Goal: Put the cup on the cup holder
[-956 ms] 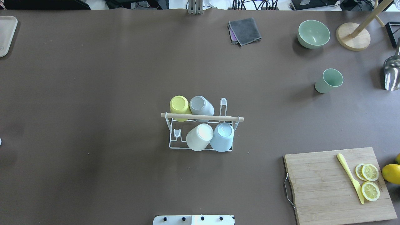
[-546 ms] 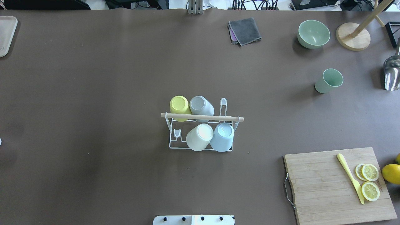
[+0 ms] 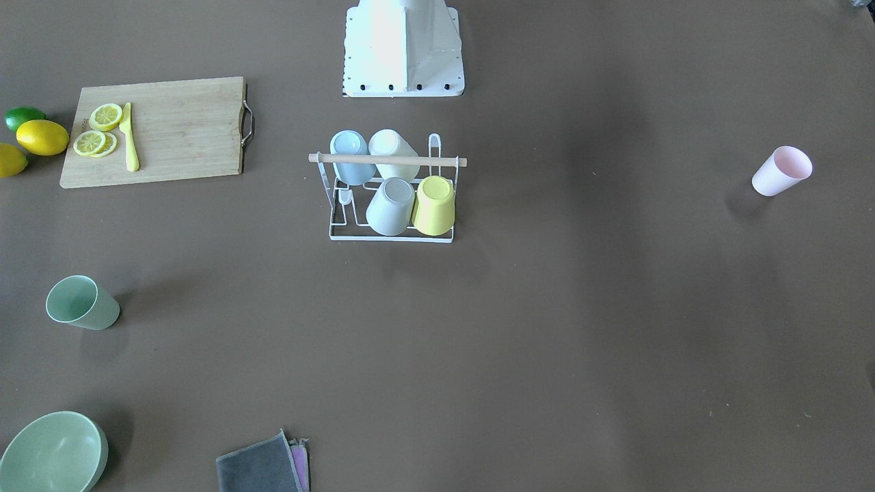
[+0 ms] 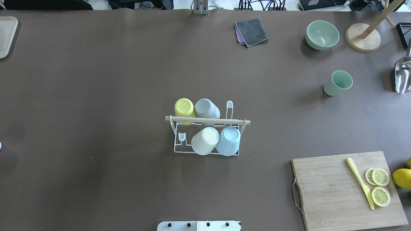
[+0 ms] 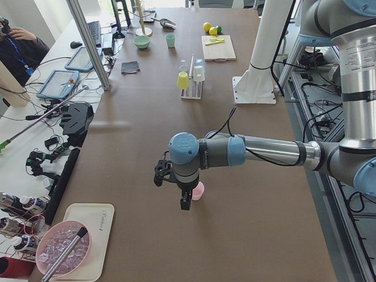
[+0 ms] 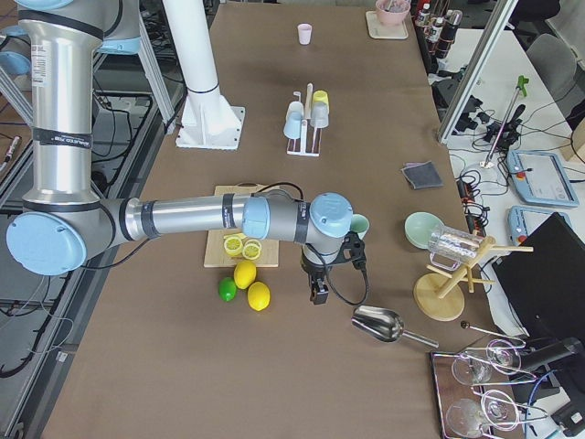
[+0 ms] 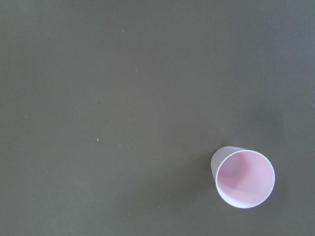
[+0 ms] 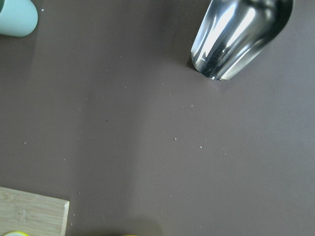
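The white wire cup holder with a wooden rod handle stands mid-table and also shows in the front view. Yellow, grey, cream and blue cups sit upside down on it. A pink cup stands upright at the table's left end; in the left wrist view it is at the lower right. My left gripper hangs just beside it; I cannot tell if it is open. A green cup stands upright at the right. My right gripper hangs near it, state unclear.
A cutting board with lemon slices and a yellow knife lies at the front right, with lemons beside it. A green bowl, a grey cloth, a wooden stand and a metal scoop sit far right. A tray is far left.
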`<state>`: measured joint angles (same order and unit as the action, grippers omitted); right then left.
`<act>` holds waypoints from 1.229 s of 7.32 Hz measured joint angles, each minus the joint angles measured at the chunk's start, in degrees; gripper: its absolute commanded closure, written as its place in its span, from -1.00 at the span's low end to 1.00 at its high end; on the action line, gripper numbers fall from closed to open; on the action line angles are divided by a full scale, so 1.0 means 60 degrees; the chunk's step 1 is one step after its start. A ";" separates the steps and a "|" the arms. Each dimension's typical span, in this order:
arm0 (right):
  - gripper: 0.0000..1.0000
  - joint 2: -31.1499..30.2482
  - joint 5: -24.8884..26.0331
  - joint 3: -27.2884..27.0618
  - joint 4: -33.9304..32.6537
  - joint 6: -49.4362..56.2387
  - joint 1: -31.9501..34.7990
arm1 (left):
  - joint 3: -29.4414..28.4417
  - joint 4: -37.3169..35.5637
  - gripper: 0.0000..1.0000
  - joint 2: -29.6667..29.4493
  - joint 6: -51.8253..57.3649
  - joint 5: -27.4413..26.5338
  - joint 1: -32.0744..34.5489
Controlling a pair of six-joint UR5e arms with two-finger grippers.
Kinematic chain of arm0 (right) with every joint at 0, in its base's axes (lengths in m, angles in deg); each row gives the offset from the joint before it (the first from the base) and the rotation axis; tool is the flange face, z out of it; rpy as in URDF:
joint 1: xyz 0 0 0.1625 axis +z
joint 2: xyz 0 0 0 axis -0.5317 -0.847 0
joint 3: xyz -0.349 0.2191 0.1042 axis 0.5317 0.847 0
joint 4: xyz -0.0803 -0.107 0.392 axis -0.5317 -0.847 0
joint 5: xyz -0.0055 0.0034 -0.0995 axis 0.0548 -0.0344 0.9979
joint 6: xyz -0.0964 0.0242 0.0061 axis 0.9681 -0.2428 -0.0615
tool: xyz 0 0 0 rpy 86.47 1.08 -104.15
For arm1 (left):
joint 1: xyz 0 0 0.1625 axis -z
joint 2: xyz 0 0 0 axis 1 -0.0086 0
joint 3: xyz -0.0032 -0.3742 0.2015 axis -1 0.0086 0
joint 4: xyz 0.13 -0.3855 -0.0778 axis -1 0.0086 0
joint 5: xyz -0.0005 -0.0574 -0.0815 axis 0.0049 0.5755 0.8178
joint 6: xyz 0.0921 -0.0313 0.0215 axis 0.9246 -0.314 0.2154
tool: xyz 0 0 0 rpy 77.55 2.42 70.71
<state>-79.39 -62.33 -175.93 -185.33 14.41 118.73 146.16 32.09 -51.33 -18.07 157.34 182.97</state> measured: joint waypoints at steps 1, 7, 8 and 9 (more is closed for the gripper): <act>-0.99 0.0338 0.0016 0.0005 -0.0003 -0.0205 -0.0326 | -0.0053 -0.0002 -0.97 -0.0089 0.0006 0.0010 0.0004; -0.99 0.2169 0.0114 0.0617 -0.0023 -0.1320 -0.2053 | 0.0076 0.0411 -0.97 -0.0497 0.0040 -0.0008 -0.0089; -0.99 0.2656 0.0163 0.0965 -0.0031 -0.1567 -0.2328 | 0.0129 0.0455 -0.97 -0.0595 0.0040 -0.0159 -0.0293; -0.99 0.3260 0.0252 0.1385 -0.0164 -0.1723 -0.2578 | 0.0249 0.0476 -0.97 -0.0727 0.0044 -0.0549 -0.0665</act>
<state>-59.83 -60.81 -167.62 -186.31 4.07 103.26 147.66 34.95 -55.69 -17.80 154.05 178.98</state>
